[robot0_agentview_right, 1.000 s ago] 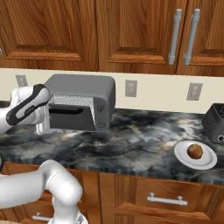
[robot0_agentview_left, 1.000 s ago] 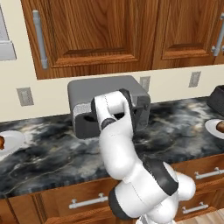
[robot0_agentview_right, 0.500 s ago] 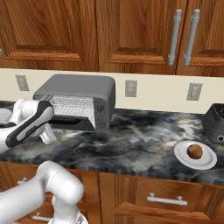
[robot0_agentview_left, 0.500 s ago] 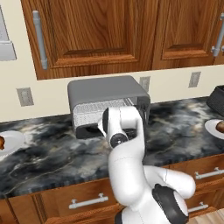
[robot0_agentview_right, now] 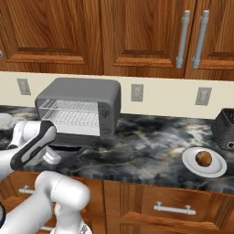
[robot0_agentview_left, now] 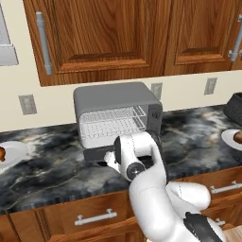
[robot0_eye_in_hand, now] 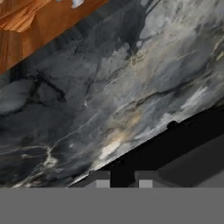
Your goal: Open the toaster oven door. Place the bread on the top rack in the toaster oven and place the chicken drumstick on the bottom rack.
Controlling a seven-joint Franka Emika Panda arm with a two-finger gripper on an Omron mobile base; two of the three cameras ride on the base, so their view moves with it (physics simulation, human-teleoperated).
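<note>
The toaster oven door (robot0_agentview_right: 68, 139) is mostly open, not yet fully down. The claw (robot0_eye_in_hand: 118, 178), fingers close together, grips nothing visible; best lift clear before fetching bread.

oven: the grey boxy toaster oven (robot0_agentview_right: 82, 103) stands on the dark marbled stone desk (robot0_agentview_right: 151, 144), against the back wall, under the brown wooden wall cabinets (robot0_agentview_right: 91, 32).
door: the dark grey flat toaster oven door (robot0_agentview_left: 101, 155) is folded mostly down in front of the oven.
racks: the upper silver wire top rack (robot0_agentview_left: 113, 115) sits above the lower silver wire bottom rack (robot0_agentview_left: 113, 126), both inside the oven.
plates: one white round plate (robot0_agentview_right: 204, 162) lies well right of the oven, another white round plate (robot0_agentview_left: 12, 153) to its left.
toaster: the small black toaster (robot0_agentview_right: 225, 130) stands behind the right plate.
</note>
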